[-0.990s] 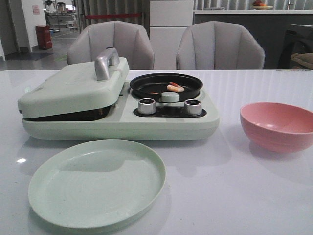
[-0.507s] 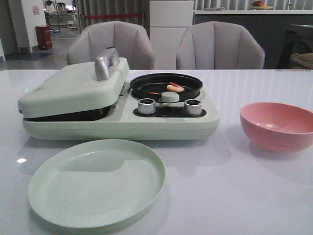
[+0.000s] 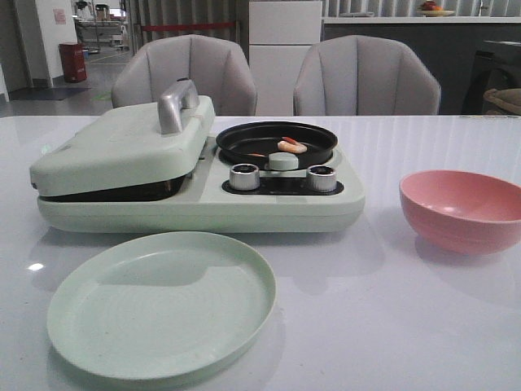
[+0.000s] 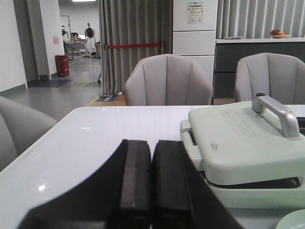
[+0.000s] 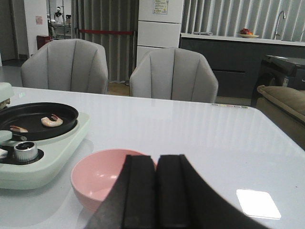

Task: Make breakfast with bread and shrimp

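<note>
The shrimp (image 3: 291, 146) lie in the round black pan (image 3: 276, 142) on the pale green breakfast maker (image 3: 203, 199); they also show in the right wrist view (image 5: 51, 121). The maker's lid (image 3: 122, 147) with its silver handle (image 3: 176, 104) is down, and no bread is in view. My left gripper (image 4: 151, 152) is shut and empty, beside the maker's left end. My right gripper (image 5: 155, 164) is shut and empty, in front of the pink bowl (image 5: 102, 181). Neither gripper shows in the front view.
A pale green plate (image 3: 161, 303) lies in front of the maker. The pink bowl (image 3: 461, 209) stands at the right. Two silver knobs (image 3: 244, 176) and a green round knob (image 3: 283, 161) sit on the maker. Two grey chairs (image 3: 366, 77) stand behind the table.
</note>
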